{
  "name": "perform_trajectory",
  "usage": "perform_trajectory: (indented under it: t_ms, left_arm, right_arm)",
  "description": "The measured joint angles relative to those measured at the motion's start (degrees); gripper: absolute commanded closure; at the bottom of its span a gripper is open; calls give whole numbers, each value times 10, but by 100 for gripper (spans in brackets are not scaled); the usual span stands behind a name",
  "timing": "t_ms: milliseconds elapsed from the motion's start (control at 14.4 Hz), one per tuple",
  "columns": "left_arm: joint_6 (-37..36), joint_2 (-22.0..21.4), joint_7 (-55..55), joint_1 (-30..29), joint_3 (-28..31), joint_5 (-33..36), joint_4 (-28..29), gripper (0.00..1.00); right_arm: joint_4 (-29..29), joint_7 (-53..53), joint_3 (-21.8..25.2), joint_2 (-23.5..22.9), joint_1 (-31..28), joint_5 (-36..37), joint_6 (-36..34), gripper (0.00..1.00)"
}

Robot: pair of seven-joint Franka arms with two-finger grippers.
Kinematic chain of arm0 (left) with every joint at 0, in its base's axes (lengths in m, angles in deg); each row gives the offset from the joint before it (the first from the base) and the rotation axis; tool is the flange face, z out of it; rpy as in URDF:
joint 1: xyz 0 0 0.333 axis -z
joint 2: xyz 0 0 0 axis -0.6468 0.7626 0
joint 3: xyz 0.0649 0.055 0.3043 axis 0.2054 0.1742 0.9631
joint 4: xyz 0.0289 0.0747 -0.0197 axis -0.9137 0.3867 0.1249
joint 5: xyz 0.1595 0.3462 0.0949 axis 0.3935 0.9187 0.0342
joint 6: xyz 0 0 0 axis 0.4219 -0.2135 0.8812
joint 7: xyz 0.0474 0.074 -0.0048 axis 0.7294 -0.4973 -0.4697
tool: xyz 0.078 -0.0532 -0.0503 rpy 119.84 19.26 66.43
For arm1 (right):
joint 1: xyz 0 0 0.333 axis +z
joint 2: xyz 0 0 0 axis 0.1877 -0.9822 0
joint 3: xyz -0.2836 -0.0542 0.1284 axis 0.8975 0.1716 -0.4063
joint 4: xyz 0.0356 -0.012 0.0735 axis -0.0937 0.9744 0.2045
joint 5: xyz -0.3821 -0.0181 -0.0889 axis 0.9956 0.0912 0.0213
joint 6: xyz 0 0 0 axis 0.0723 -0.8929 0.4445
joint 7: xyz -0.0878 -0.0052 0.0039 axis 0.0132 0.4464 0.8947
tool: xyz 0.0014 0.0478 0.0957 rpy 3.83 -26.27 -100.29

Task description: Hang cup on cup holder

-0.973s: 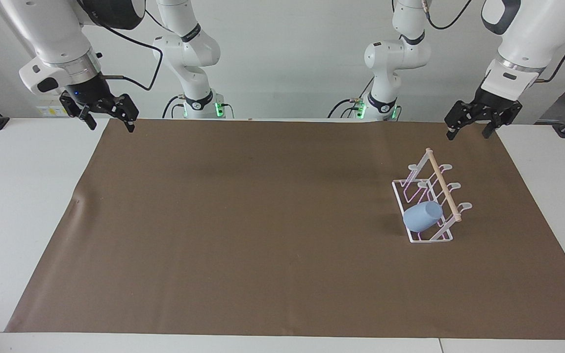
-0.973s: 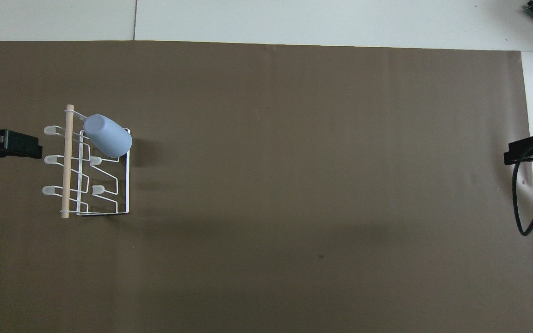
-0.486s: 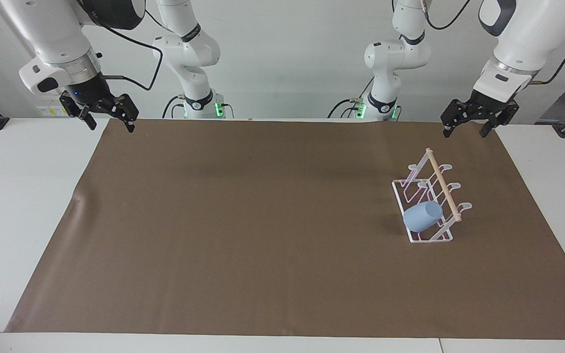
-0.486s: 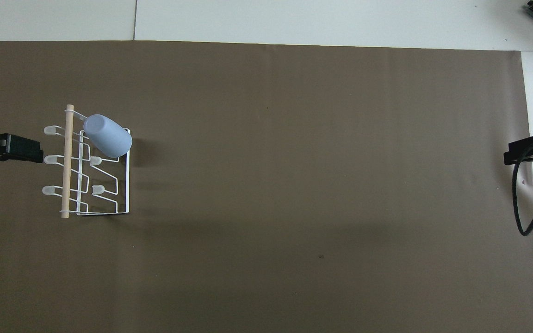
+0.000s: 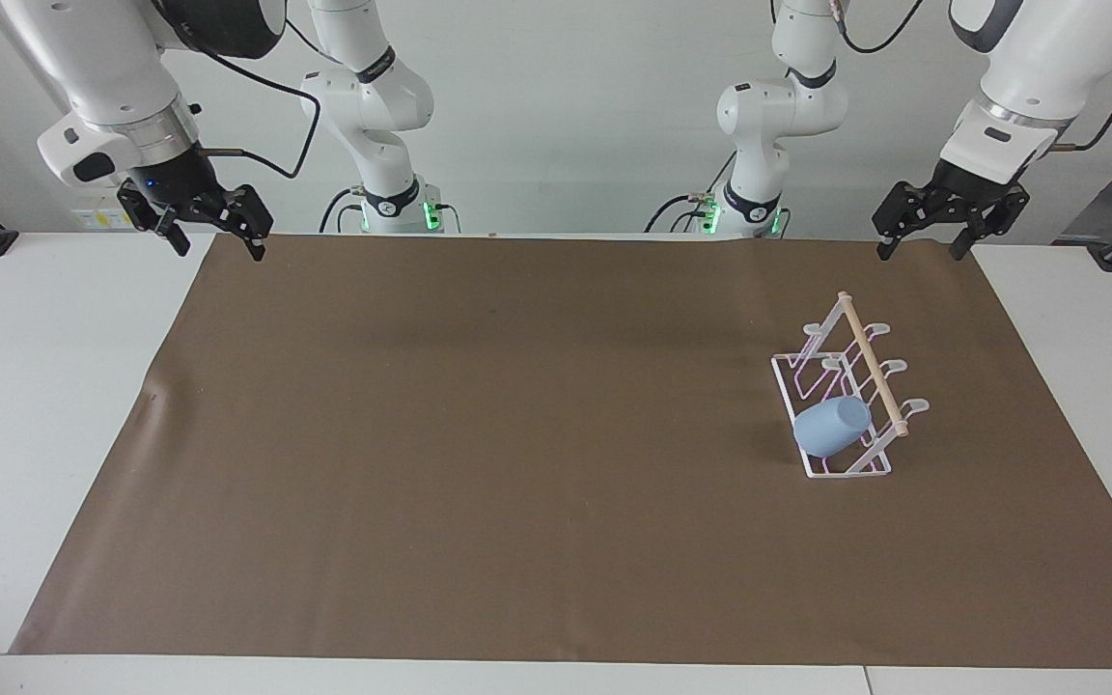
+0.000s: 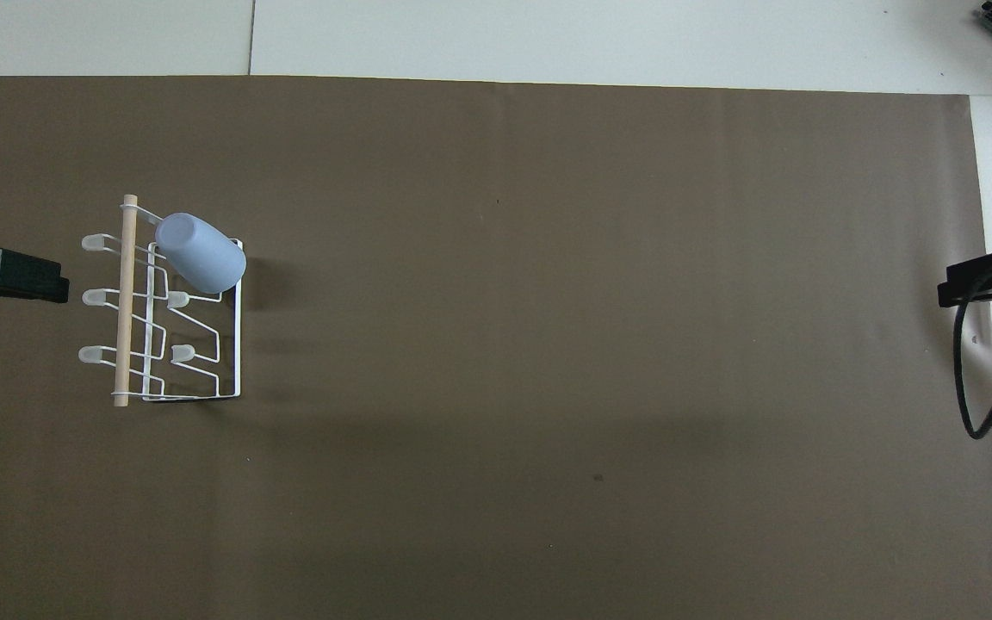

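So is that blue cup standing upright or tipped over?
Tipped: the cup sits slanted over a prong of the cup holder, its closed base pointing up and outward.

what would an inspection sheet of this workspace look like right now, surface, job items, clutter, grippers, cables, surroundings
surface: white table covered by a brown mat, with a small crease at the mat's edge toward the right arm's end.
job's things: cup sits tilted on a prong of the cup holder, at the rack's end farther from the robots; the other prongs are bare.
clutter: a black device at the table's far corner.
grippers: left gripper open and empty, up over the middle of the mat's side edge, apart from the rack; right gripper open and empty, waiting over the middle of the mat's other side edge.
cables: black cables run along both arms, none on the mat.
surroundings: plain light wall; green lights at both arm bases.
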Motion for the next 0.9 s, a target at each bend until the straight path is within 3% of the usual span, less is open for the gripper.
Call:
perform_trajectory:
  t_ms: [903]
  left_arm:
    - [-9,0,0,0,0,-3,8,0]
  right_arm:
    - [0,0,0,0,0,0,0,0]
